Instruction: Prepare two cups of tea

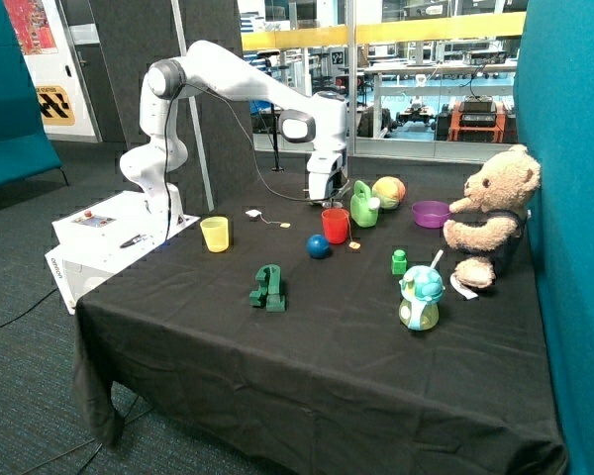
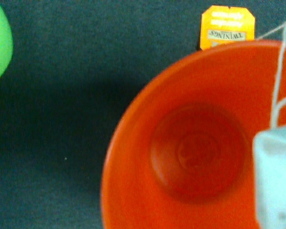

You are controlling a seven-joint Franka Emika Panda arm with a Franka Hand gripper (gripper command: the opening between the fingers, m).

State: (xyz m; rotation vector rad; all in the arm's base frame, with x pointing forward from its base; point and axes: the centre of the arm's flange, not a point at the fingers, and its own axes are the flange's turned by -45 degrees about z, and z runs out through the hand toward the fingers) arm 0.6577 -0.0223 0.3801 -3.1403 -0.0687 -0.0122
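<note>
Directly above the red cup (image 1: 335,225), the end effector (image 1: 327,186) is hanging; whether it is gripping the tea bag (image 2: 276,181) dangling over the cup, I cannot tell. Beyond, the second bag (image 1: 253,213) is lying on the bench (image 1: 307,366) beside the seemingly empty yellow cup (image 1: 216,234), so both cups are awaiting tea.

A red cup (image 1: 335,225) is stood upright on the black cloth near the table's middle; seen from the wrist, a white tea bag (image 2: 276,176) is held over its empty interior, its string run over the rim to an orange-yellow tag (image 2: 227,26) laid just outside. A yellow cup (image 1: 215,234) is stood upright well apart, with a second tea bag (image 1: 253,213) lying flat between them, its tag (image 1: 284,225) nearer the red cup.
</note>
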